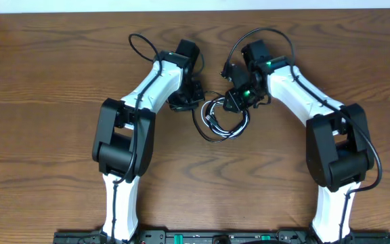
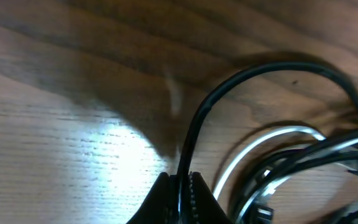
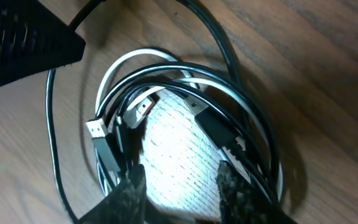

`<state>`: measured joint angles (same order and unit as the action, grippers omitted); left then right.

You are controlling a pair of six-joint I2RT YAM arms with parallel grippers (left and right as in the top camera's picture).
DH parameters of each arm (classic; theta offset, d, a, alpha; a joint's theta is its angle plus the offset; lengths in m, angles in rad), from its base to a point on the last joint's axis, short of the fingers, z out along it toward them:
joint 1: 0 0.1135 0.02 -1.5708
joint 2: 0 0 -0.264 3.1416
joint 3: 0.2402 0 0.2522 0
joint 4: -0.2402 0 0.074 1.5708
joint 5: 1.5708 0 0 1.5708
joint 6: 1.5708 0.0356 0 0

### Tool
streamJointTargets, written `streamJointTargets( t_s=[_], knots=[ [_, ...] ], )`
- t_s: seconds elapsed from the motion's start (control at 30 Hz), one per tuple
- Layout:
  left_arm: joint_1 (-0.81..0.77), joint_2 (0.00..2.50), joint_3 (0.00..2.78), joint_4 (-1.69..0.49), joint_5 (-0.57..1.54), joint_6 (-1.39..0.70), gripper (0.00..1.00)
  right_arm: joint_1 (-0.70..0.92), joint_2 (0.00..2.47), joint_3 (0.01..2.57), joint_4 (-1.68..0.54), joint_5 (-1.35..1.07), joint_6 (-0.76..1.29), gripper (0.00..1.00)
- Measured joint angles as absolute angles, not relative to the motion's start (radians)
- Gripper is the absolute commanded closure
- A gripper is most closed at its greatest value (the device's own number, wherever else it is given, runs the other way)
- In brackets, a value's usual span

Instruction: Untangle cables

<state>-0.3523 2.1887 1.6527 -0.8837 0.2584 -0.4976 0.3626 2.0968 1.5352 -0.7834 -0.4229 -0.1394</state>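
Note:
A black cable [image 1: 239, 126] and a white cable [image 1: 214, 104] lie coiled together on the wooden table at the centre. In the left wrist view my left gripper [image 2: 184, 182] is shut on a strand of the black cable [image 2: 201, 115], with the white cable [image 2: 247, 152] to its right. It sits at the coil's left edge [image 1: 189, 100]. My right gripper [image 3: 180, 175] is open, low over the coil, its fingers straddling bare table inside the loops, with the black cable [image 3: 229, 56], the white cable [image 3: 129, 59] and plug ends [image 3: 95, 129] around them. It is at the coil's upper right [image 1: 234, 102].
The wooden table [image 1: 46, 102] spreads all round. Thick black wires loop off both arms at the back [image 1: 139, 42] [image 1: 269, 32]. The arm bases stand at the front edge [image 1: 120, 217] [image 1: 334, 210].

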Motion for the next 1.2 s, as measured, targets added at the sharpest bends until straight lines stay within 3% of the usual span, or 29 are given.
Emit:
streamJointTargets(
  t_s=[0.23,0.37,0.6,0.8,0.87,1.2],
  knots=[
    [-0.354,2.191,1.648,-0.883,0.288,-0.497,0.93,0.366,2.098,1.535,-0.791,-0.339,-0.181,0.55],
    [-0.355,2.191,1.648,-0.883,0.291,-0.497,0.92,0.366,2.098,1.535,-0.779,-0.296,-0.216,0.53],
    [-0.355,2.191,1.648,-0.88,0.291,-0.497,0.92,0.366,2.108,1.535,-0.754,-0.261,-0.244,0.63],
    [-0.355,2.191,1.648,-0.877,0.291,-0.497,0.92,0.366,2.151,1.525,-0.733,-0.228,-0.253,0.82],
    [-0.355,2.191,1.648,-0.876,0.291,-0.497,0.92,0.366,2.15,1.524,-0.726,-0.222,-0.254,0.97],
    [-0.355,2.191,1.648,-0.875,0.291,-0.497,0.93,0.362,2.147,1.523,-0.756,-0.253,-0.192,0.99]
  ],
)
